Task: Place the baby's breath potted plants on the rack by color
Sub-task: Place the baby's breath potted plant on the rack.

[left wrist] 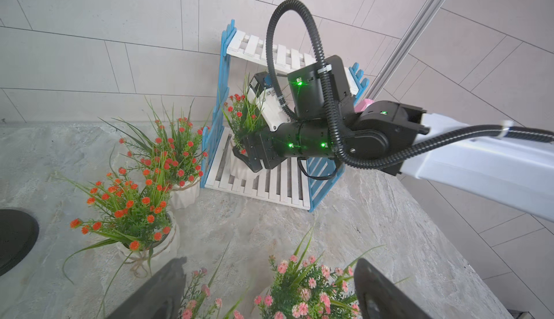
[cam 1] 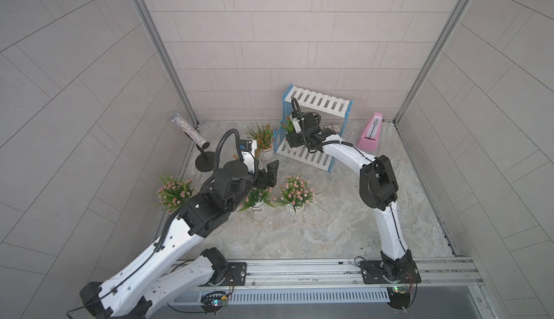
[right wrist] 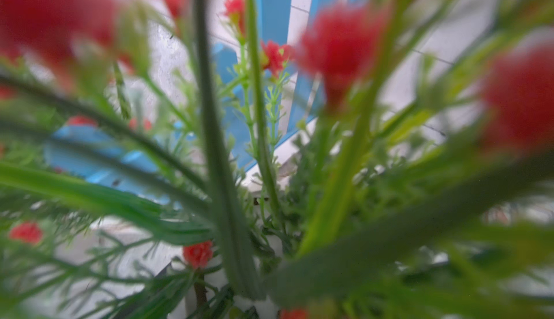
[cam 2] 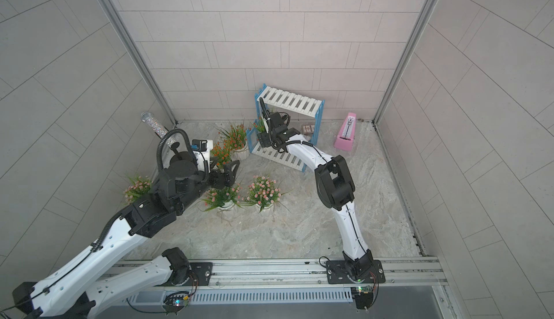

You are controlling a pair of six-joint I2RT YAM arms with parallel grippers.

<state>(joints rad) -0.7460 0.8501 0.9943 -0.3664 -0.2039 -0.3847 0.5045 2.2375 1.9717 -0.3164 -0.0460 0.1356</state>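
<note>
**potbot_fan:** where's the plant right now, and who's got it?

**yam_tinkerer:** One red plant [left wrist: 242,116] is on the rack's [cam 1: 317,101] lower tier, at the end nearest the other reds. The right gripper [left wrist: 242,161] is around its pot [left wrist: 235,167], jaws wide either side. I honestly can't tell if it's squeezing or loose, since leaves smother the right wrist view. The left gripper [left wrist: 269,262] hangs over the pinks, fingers spread wide, nothing in them.

**potbot_fan:** how would you grab these?

**yam_tinkerer:** They look light and a bit tippy to me. The sprigs are floppy plastic, so I wouldn't trust them. The pot is the only stiff part, and the ribs should help grip. I'd take it low on the sides.

**potbot_fan:** anything in the way?

**yam_tinkerer:** The blue side frame is just beside that pot, with the upper tier overhead. Two reds [left wrist: 177,149] [left wrist: 132,209] stand on the table [cam 1: 299,236] near that end, leaves poking toward the rack. Three pinks [cam 1: 295,193] [cam 1: 257,199] [cam 1: 174,191] sit nearer the front. A black stand [cam 1: 207,163] crowds the left arm. The metronome [cam 1: 371,136] is well apart.
</note>
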